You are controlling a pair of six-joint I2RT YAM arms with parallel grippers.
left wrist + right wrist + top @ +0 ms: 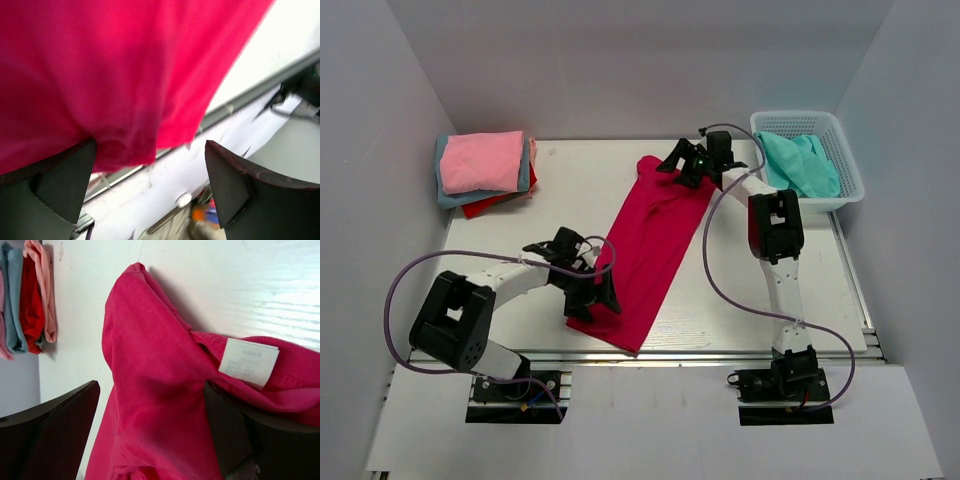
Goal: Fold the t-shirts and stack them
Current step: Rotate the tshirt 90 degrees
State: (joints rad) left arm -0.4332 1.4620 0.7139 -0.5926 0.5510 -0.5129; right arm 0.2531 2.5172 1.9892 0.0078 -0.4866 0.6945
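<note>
- Crimson-magenta t-shirt lies as a long strip on the table, reaching from one gripper to the other.
- Left gripper is over its near hem, jaws spread wide, grasping nothing.
- Right gripper is over the collar label, likewise released.

— Crimson t-shirt?
— Soft matt cloth, finely woven, creased in places. At the neck, a white label, smooth and papery-looking.
— And the folded t-shirts?
— Same matt cloth. For the table, a smooth white finish with a faint sheen. Basket of white plastic mesh. Left gripper in dull, matt black plastic.
</note>
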